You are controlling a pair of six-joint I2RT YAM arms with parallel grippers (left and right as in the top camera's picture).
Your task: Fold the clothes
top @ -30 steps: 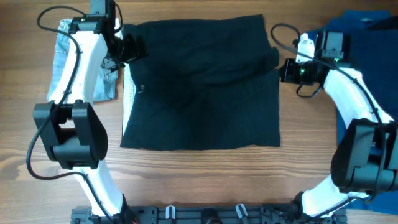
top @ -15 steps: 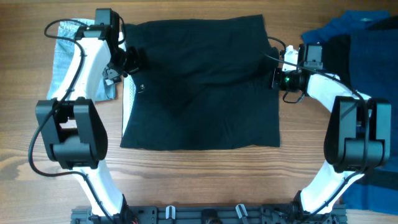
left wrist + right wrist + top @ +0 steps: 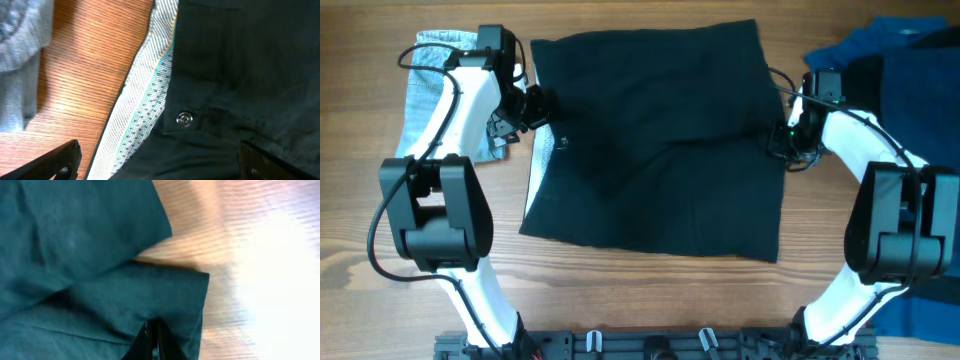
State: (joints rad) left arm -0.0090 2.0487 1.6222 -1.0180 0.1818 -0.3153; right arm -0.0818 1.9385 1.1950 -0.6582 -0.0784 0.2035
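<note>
The clothes being folded are a black shorts-like garment (image 3: 655, 140) spread flat mid-table, slightly skewed. Its whitish dotted lining (image 3: 145, 115) and a metal snap (image 3: 184, 119) show along the left edge. My left gripper (image 3: 535, 103) hovers over that edge, open wide, one finger over wood and the other over black fabric (image 3: 160, 162). My right gripper (image 3: 782, 135) is at the garment's right edge, shut on a pinch of the black fabric (image 3: 152, 340). A folded corner of the cloth (image 3: 190, 295) lies just ahead of its jaws.
A light-blue denim piece (image 3: 430, 80) lies at the far left, beside the left arm. Dark blue clothes (image 3: 910, 60) are piled at the right edge, reaching down to the front right corner (image 3: 920, 320). A black rail (image 3: 650, 345) runs along the front edge.
The right gripper went in to the garment's right edge, then moved right with it. The black garment has shifted right and turned slightly. The left gripper came down a little and toward the front edge, still open.
</note>
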